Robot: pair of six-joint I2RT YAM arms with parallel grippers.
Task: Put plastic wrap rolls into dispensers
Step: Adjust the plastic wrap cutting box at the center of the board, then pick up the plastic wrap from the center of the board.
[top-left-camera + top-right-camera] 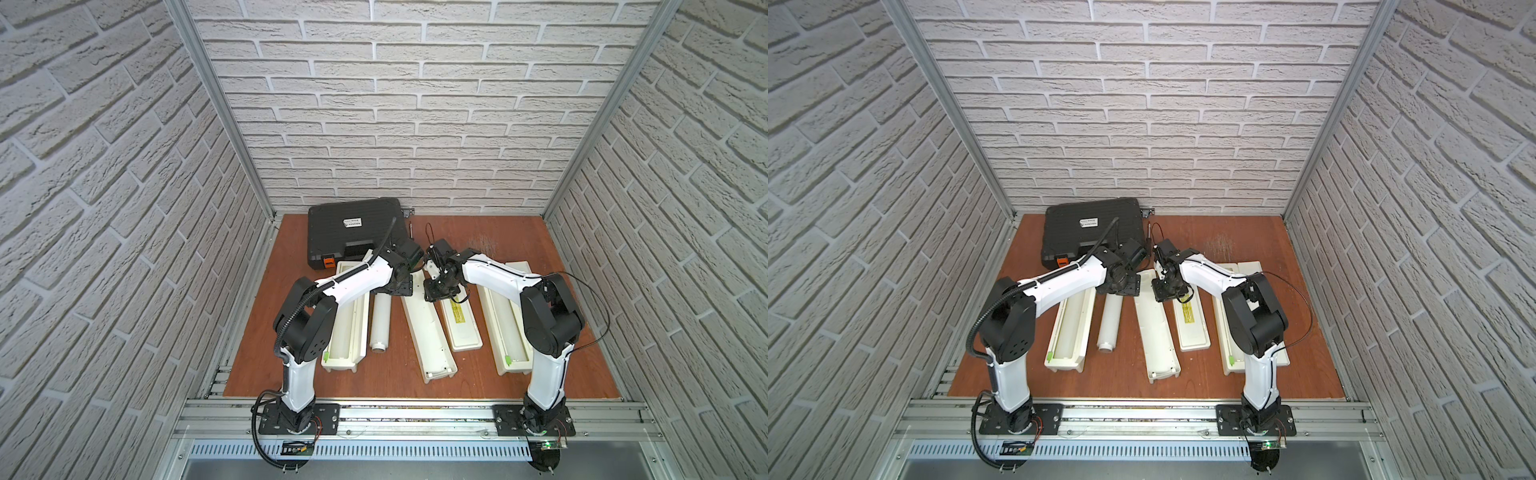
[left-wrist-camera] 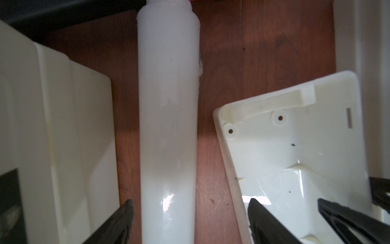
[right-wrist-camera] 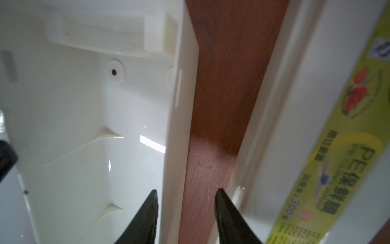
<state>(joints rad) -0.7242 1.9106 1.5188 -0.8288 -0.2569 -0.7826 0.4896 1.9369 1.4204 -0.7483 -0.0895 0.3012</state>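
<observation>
Roll, smooth translucent cylinder, inside wide-open left gripper; right gripper closing on glossy cream dispenser wall.

Three dispensers span the middle of the frame. One plastic wrap roll lies loose among them; any inside the boxes cannot be counted. One black case sits just above them.

White shells on the long links of the left arm and right arm, black rounded housings at every joint. Bolted onto flat black plates with small screws. Ribbed black hose along the left arm; thin black wire looping off the right. Tapered black fingers on left end effector and right end effector.
</observation>
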